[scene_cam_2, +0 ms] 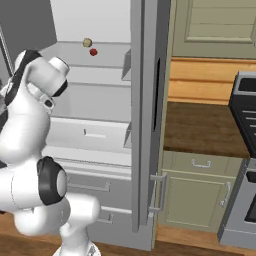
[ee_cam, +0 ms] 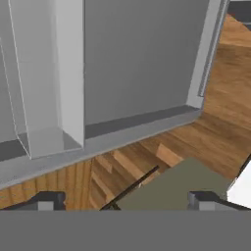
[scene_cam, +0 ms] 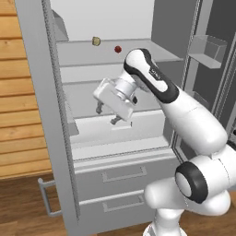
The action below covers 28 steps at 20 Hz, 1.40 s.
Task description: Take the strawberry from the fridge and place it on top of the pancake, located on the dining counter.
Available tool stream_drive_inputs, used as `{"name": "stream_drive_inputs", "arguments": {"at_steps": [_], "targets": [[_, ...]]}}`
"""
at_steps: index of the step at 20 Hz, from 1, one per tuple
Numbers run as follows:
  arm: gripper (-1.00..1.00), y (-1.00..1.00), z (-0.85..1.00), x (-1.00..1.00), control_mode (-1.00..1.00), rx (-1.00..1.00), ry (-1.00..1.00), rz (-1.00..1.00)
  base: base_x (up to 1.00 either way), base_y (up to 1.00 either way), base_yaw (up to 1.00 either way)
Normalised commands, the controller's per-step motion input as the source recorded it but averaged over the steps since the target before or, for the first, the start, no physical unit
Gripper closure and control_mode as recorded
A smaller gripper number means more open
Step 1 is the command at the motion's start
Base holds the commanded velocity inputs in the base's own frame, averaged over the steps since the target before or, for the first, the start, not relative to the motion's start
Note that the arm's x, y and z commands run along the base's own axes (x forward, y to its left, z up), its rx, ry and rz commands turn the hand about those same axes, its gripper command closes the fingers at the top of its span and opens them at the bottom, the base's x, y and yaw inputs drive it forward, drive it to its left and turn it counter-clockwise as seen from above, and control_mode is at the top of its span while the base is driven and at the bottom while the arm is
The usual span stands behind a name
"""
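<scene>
The tool hangs with its jaws wide and nothing between them, in front of the open fridge. Small writing on the arm is too blurred to read. Farther back and higher, the strawberry lies on an upper shelf, right of a yellowish lump.

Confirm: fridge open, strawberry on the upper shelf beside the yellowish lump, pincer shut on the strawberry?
Not quite. The pincer is open and empty, below the strawberry, as the left base view shows. The fridge is open, and the berry sits beside the yellowish lump.
</scene>
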Motion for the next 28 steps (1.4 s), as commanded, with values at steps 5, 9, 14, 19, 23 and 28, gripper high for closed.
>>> {"name": "stream_drive_inputs", "arguments": {"at_steps": [5, 9, 14, 19, 23, 28], "targets": [[-1.00, -0.99, -0.29, -0.90, -1.00, -0.53, -0.21, -0.05, 0.00, 0.00, 0.00], [-1.00, -1.00, -0.17, -0.50, -1.00, -0.28, -0.23, -0.07, 0.00, 0.00, 0.00], [-1.00, -0.94, -0.12, -0.18, -1.00, -0.13, -0.08, -0.15, 0.00, 0.00, 0.00], [-1.00, -0.75, -0.34, -0.51, -1.00, -0.30, -0.29, -0.29, 0.00, 0.00, 0.00], [-1.00, -0.59, -0.38, 0.07, -1.00, -0.15, -0.23, -0.07, 0.00, 0.00, 0.00], [-1.00, -0.15, -0.21, 0.04, -1.00, 0.02, -0.19, -0.10, 0.00, 0.00, 0.00]]}}
